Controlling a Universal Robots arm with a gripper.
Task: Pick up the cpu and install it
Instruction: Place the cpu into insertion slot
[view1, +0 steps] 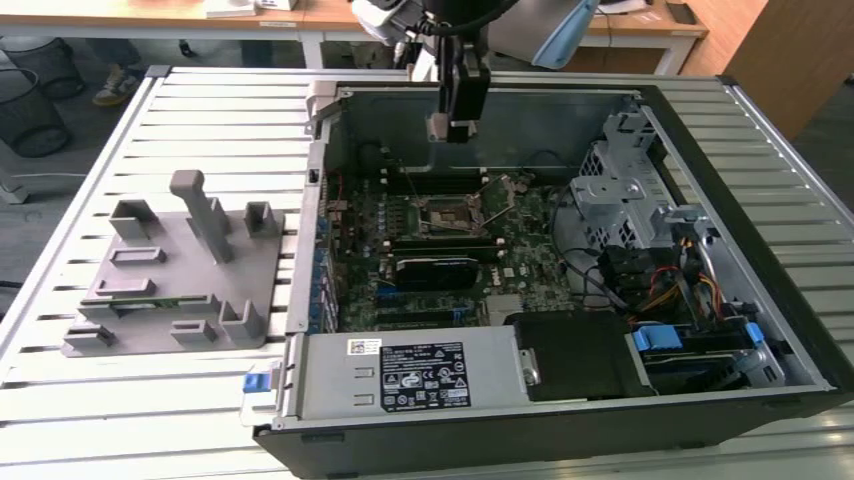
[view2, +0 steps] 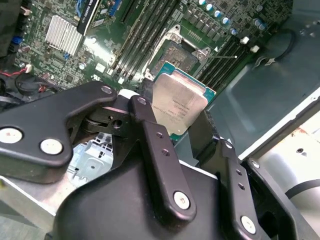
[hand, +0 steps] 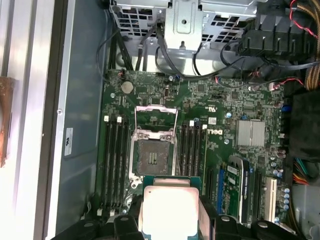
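The cpu (view2: 179, 102) is a flat square chip with a silvery top and a thin green rim, and my gripper (view2: 177, 119) is shut on it, one black finger on each side. It also shows in the first wrist view as the cpu (hand: 170, 210), held between my gripper's (hand: 170, 222) fingers just short of the socket (hand: 152, 157). The socket (view2: 177, 57) is bare, with its metal load plate (hand: 157, 117) swung open. In the exterior view my gripper (view1: 451, 128) hangs above the open computer case, higher than the socket (view1: 447, 215) and slightly toward the case's far wall.
The case (view1: 694, 400) lies open on a slatted table. A grey fixture block (view1: 174, 270) sits at the exterior view's left. Memory slots (hand: 114, 157) flank the socket. A drive cage (view1: 627, 190), cables (view1: 667, 290) and a power supply (view1: 400, 375) crowd the case.
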